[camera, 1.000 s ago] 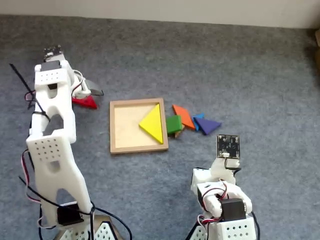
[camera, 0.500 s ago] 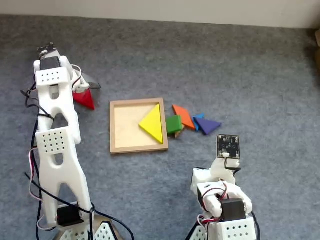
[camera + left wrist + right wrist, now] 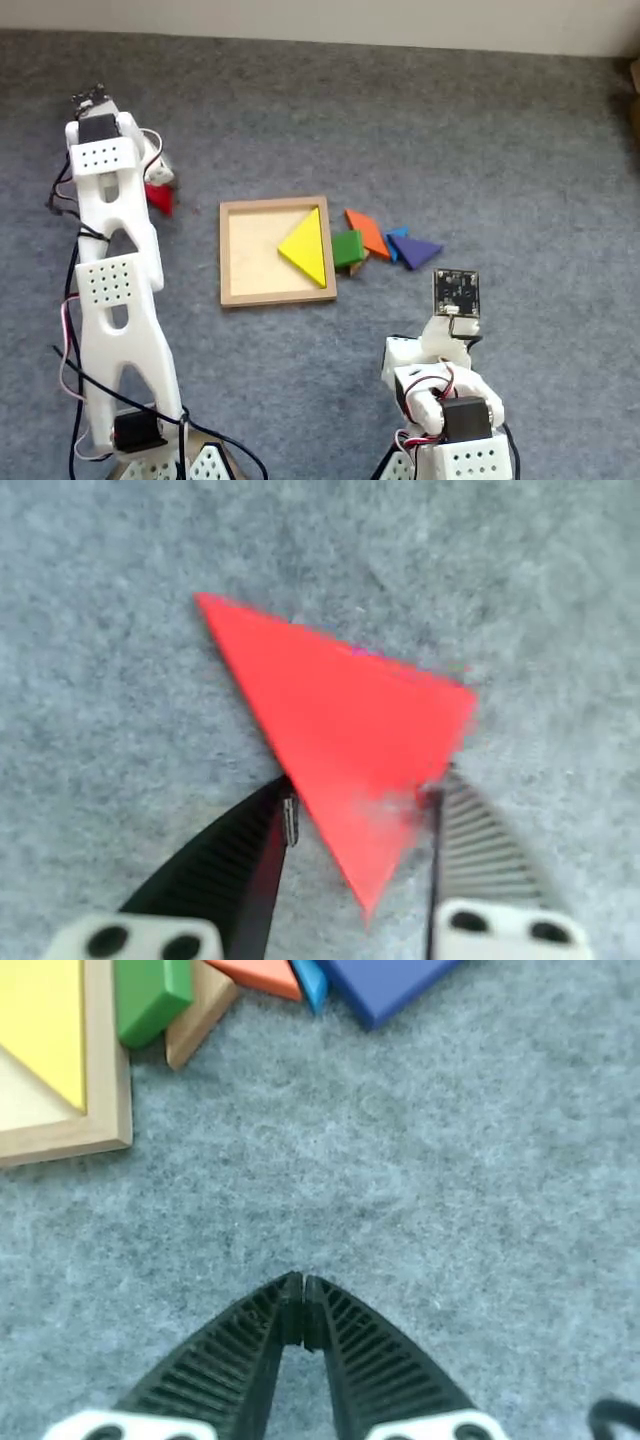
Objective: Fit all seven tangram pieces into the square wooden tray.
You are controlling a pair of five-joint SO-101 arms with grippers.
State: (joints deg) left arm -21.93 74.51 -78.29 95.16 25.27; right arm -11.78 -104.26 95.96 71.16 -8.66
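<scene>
Clamped in left gripper (image 3: 362, 798), fingers part-open on 2 edges near 1 sharp corner: flat red wooden triangle (image 3: 345, 725). Probably light, stiff, smooth; apt to pivot, safer gripped mid-edge. Right gripper (image 3: 303, 1310) closed, empty. Underneath, grey carpet (image 3: 450, 130). Well apart from left gripper, square wooden tray (image 3: 228, 255) holding yellow triangle (image 3: 308, 248).

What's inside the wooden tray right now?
Just one piece: a yellow triangle lies in the wooden tray, against its right side. The rest of the tray floor is bare wood. The floor under the triangle is covered, so that part cannot be seen.
</scene>
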